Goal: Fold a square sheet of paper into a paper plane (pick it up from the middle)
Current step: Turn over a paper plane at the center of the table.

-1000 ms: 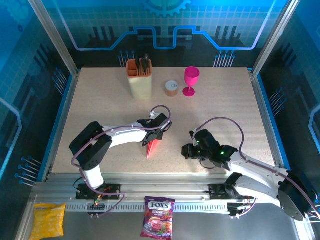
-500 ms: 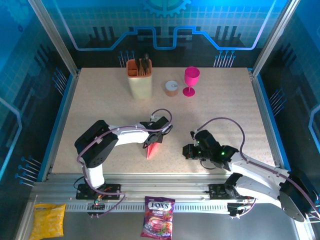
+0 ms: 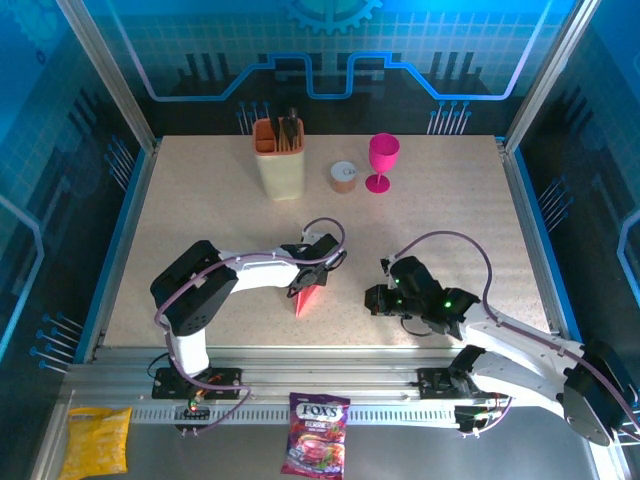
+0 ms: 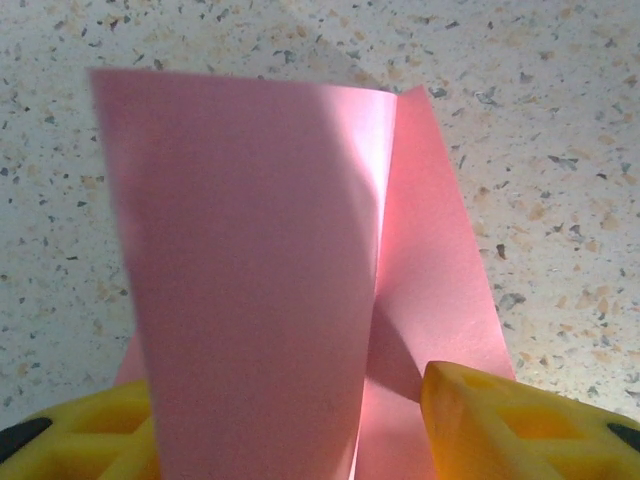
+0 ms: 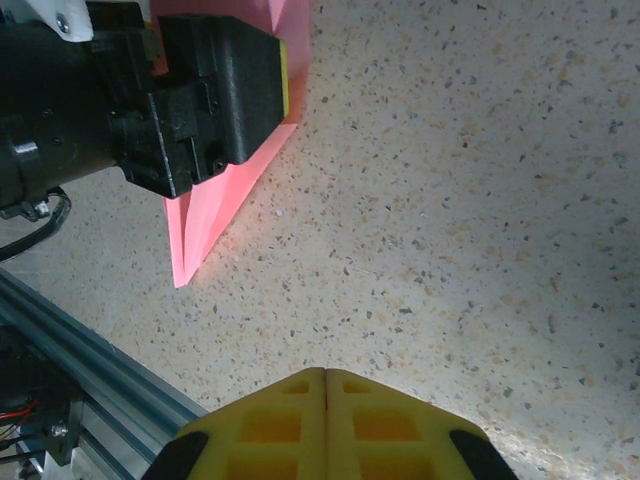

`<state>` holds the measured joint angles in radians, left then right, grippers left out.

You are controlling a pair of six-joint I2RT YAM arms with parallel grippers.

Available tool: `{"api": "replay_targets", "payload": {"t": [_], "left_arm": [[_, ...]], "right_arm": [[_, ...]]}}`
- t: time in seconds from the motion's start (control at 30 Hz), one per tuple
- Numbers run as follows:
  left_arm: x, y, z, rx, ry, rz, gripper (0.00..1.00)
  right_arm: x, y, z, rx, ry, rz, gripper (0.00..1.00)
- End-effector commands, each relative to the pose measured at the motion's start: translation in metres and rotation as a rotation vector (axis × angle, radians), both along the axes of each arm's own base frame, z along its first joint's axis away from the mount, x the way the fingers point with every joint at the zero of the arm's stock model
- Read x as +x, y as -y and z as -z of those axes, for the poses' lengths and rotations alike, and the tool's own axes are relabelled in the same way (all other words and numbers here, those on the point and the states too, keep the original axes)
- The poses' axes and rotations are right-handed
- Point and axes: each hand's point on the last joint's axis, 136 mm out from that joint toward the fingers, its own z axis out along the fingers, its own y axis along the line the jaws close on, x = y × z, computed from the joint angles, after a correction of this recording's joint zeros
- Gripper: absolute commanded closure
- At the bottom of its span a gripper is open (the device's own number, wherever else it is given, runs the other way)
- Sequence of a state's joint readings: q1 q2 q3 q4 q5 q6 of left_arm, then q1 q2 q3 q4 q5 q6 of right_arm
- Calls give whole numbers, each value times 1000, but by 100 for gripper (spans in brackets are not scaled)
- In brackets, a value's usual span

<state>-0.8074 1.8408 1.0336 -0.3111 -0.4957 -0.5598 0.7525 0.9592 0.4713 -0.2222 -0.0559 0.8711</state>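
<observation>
Plane (image 3: 305,300) lies on the tabletop (image 3: 200,210) near its front edge, under the left end effector (image 3: 308,280). Left wrist: fingers (image 4: 500,420) released, straddling a raised flap. Right wrist: right end effector (image 5: 325,400) clenched, empty, near the plane.

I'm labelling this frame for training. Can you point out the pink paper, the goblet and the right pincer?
Paper (image 3: 305,298): top view, middle of the folded part showing.
Goblet (image 3: 382,157): top view, its bowl.
Right pincer (image 5: 326,373): right wrist view, where its shut fingertips meet.
</observation>
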Motion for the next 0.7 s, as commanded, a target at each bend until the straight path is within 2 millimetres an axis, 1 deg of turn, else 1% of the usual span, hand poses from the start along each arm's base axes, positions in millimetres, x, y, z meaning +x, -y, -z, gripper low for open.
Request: {"api": "replay_targets", "payload": {"t": [0.0,0.07,0.13,0.33,0.4,0.5,0.67], "left_arm": [[-10,3,-3,-12,-48,-6,44],[-10,4,-4,-10,-46,-9,43],[-11,2,-1,0,-52,-18,42],[-18,-7,26,48,-92,-47,41],[-18,-8,29,51,-97,-55,41],[-14,-4,20,34,-80,-52,41],[-1,8,-11,6,-26,-23,41]], "right_arm": [[0,-5,-11,0,22,-22,100],[0,-5,-10,0,18,-23,100],[0,-6,-9,1,18,-26,100],[0,-9,-5,0,9,-34,100],[0,-10,-6,0,9,-36,100],[1,-11,-8,-2,14,-42,100],[3,-13,-12,1,22,-48,100]]}}
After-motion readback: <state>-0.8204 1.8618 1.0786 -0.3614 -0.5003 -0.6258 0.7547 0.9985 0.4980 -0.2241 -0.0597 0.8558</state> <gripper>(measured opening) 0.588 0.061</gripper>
